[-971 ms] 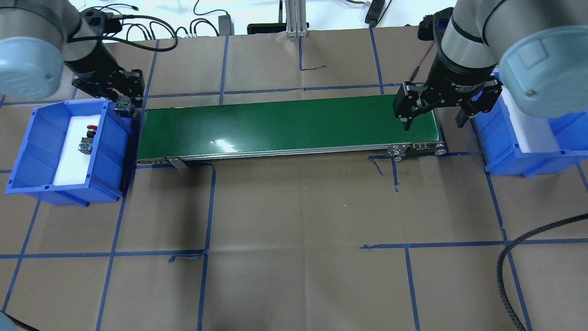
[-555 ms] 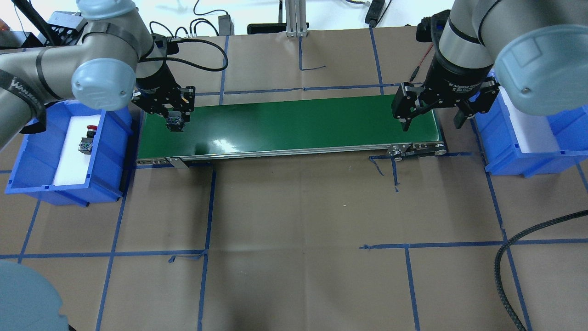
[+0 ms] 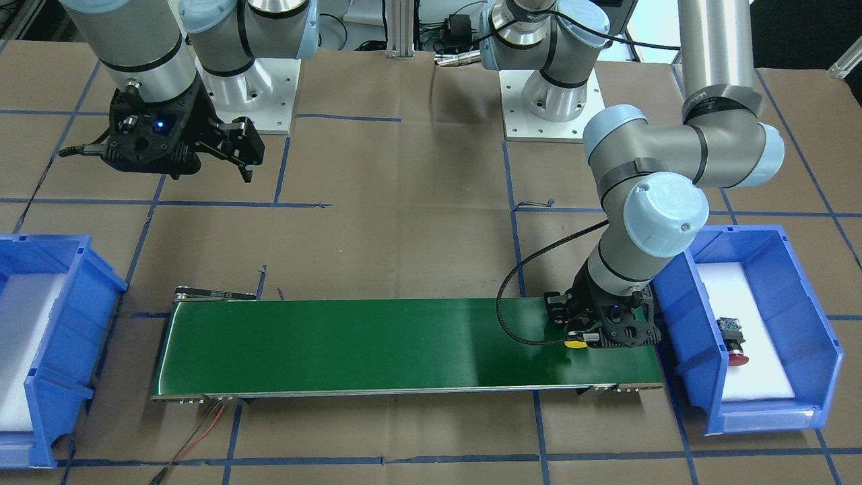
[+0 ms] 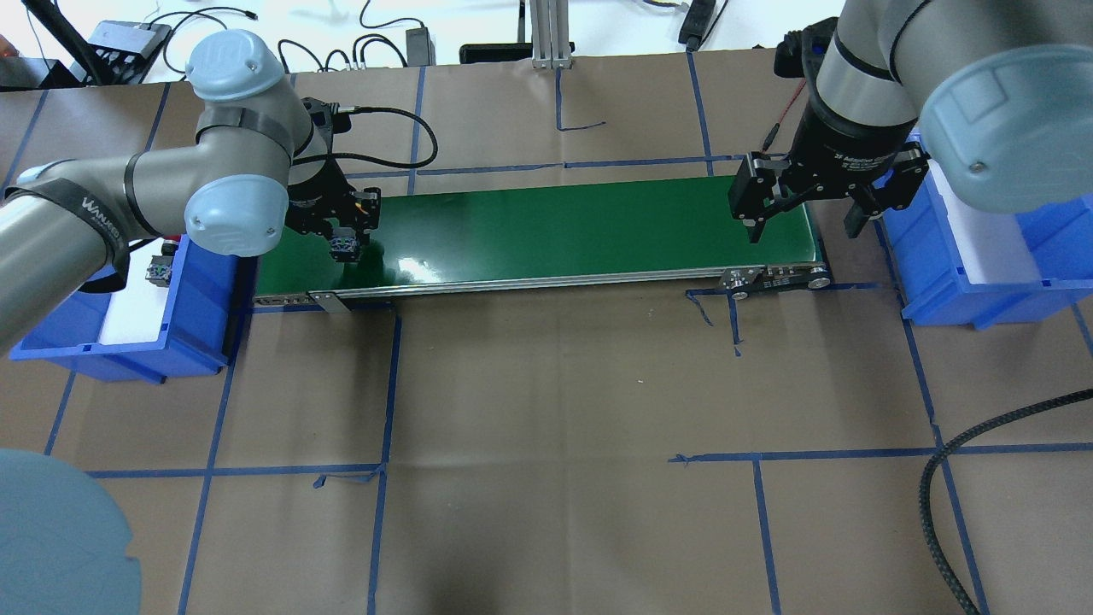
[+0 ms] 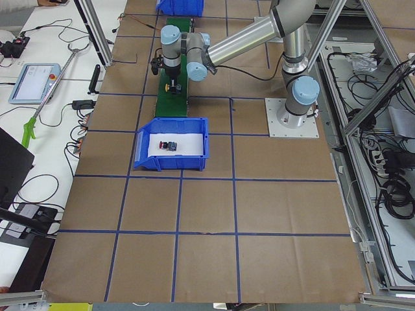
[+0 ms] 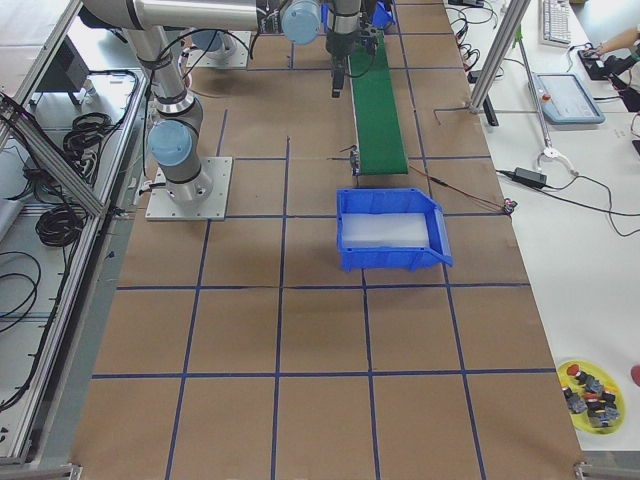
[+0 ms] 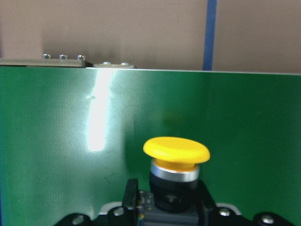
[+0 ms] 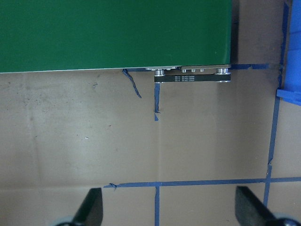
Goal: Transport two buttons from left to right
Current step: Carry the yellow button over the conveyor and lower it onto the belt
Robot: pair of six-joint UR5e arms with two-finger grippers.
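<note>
Left fingers (image 4: pixel 333 232) clamp the yellow button (image 7: pixel 176 150) just above the green belt (image 4: pixel 555 231) at its left end; right fingers (image 4: pixel 756 229) hang spread wide over the table beside the other end (red button (image 3: pixel 737 359) lies in the blue bin (image 3: pixel 811 337)).

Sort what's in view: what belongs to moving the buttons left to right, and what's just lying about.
Job: yellow button, gripped in the left hand over the green belt; red button in the left blue bin; right blue bin; open right hand.
Lying about: yellow dish of small parts; tablet; black braided cable.
</note>
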